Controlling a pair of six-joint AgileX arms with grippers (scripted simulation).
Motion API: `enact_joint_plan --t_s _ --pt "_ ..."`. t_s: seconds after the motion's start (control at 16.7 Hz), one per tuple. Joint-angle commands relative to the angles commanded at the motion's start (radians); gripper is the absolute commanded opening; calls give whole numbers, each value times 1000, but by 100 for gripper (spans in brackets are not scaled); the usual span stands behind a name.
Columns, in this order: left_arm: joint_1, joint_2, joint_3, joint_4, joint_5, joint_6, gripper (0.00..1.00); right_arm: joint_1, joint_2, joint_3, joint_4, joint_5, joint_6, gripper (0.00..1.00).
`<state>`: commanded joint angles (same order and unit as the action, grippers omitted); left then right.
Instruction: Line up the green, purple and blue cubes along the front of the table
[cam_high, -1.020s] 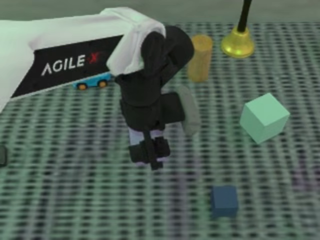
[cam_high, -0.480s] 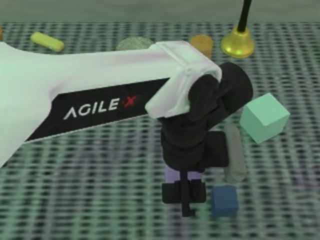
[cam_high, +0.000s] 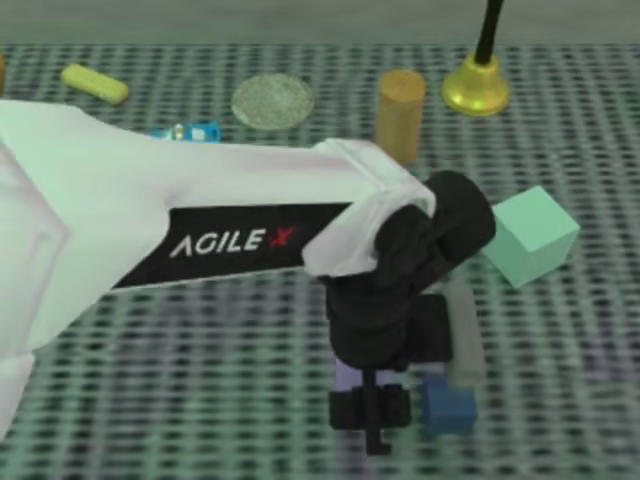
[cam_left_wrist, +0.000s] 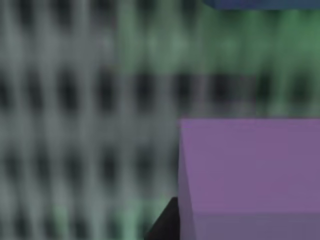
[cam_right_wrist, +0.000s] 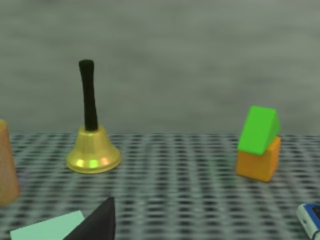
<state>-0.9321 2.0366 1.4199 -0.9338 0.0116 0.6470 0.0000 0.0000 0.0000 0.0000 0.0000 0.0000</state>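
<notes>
Purple cube looks clamped in the left gripper jaws just beside the blue cube, so I'd set it down square without bumping blue.

Purple cube seen mostly hidden under the arm near table front, just beside navy blue cube, which sits flat. Mint green cube, largest, is set apart farther back-right, rotated.
</notes>
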Motion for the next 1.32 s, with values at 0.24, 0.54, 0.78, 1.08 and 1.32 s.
enact_joint_plan --t_s 0.24,0.54,0.78,1.08,1.32 --pt "-3 30 -47 70 -2 0 0 0 0 0 0 0 0 100" --pt "-3 30 -47 70 -2 0 15 0 0 0 0 0 0 100" --pt "-3 30 -47 70 -2 0 45 0 0 0 0 0 0 100" --pt "-3 30 -47 70 -2 0 83 0 0 0 0 0 0 100" --pt "-3 30 -47 70 -2 0 100 0 0 0 0 0 0 100"
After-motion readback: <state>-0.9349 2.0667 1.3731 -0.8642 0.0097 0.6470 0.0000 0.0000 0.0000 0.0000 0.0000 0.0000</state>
